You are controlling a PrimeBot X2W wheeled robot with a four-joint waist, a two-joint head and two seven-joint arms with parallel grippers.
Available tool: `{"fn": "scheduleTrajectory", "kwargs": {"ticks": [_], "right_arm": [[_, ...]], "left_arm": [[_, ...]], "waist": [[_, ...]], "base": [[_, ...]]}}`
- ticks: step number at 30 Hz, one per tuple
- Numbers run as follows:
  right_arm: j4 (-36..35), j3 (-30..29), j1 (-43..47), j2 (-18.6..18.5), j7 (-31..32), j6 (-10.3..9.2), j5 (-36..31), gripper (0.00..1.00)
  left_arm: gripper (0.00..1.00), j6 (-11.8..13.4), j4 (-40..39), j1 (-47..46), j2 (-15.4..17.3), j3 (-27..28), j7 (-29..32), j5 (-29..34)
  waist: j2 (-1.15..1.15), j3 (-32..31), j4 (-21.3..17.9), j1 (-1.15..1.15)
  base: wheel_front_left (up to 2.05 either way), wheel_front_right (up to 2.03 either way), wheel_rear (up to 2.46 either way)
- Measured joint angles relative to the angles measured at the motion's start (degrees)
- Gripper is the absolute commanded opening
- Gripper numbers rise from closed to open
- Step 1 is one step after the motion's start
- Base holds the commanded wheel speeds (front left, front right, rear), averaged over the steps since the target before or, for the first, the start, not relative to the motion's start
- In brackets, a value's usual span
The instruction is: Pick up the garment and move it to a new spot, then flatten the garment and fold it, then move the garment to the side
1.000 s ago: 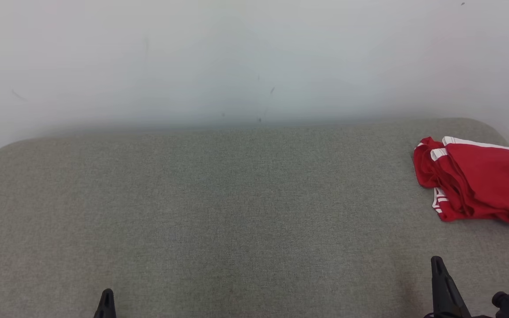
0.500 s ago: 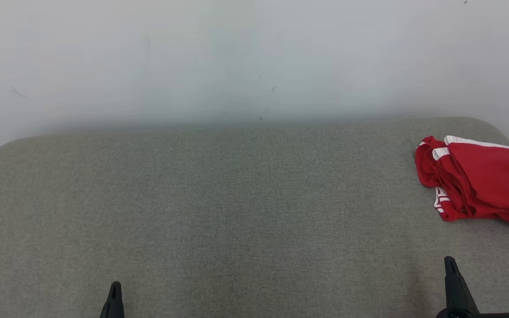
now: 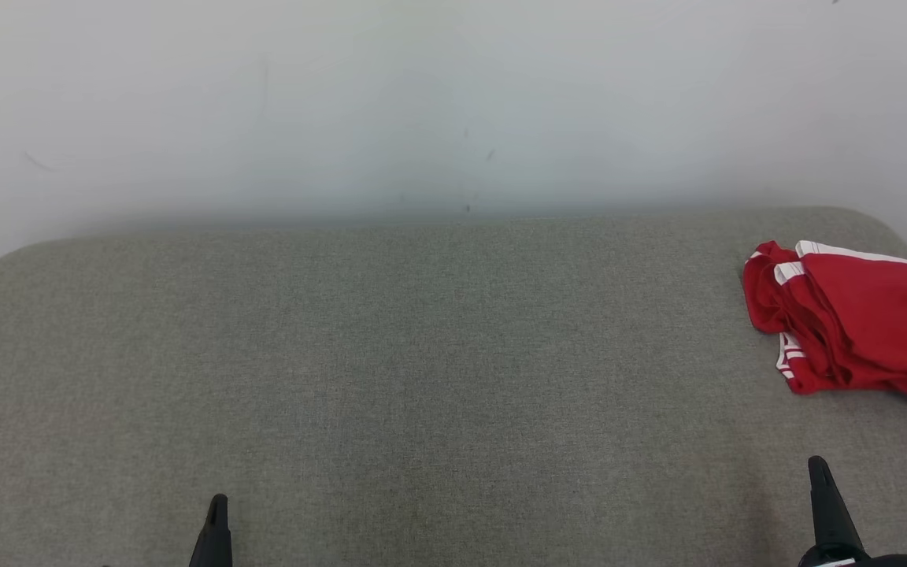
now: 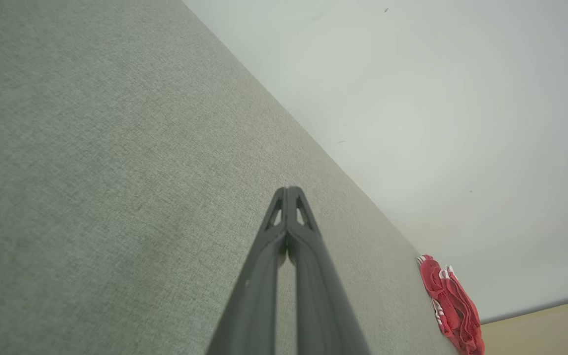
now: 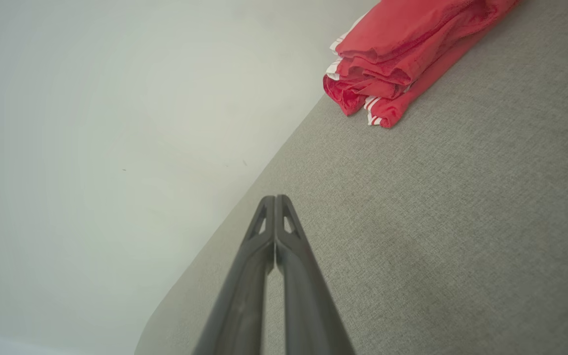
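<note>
The garment [image 3: 855, 323] is red with white stripes and lies folded in a bundle at the far right of the grey fabric surface [image 3: 422, 378]; it also appears in the left wrist view [image 4: 449, 305] and the right wrist view [image 5: 407, 54]. My left gripper [image 3: 217, 524] is at the lower left, shut and empty, fingers pressed together [image 4: 288, 195]. My right gripper [image 3: 823, 492] is at the lower right, well below the garment, shut on nothing, tips touching [image 5: 275, 202].
A pale wall [image 3: 422, 102] rises behind the grey surface's far edge. The surface has rounded corners at the far left and far right. A strip of beige floor [image 4: 545, 325] shows past the garment in the left wrist view.
Both gripper tips have shifted to the right along the bottom edge; the right one has stayed at the same height. The garment lies as before.
</note>
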Motion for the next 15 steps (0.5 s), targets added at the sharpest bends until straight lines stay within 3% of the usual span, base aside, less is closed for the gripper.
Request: {"fn": "scheduleTrajectory", "kwargs": {"ticks": [15], "right_arm": [[-0.6, -2.0, 0.0, -0.1, 3.2, 0.0, 9.7, 0.0]], "left_arm": [[0.0, -1.8, 0.3, -1.1, -1.2, 0.4, 1.3, -8.4]], "waist": [[0.0, 0.3, 0.2, 0.0]], "base": [[0.0, 0.0, 0.0]]}}
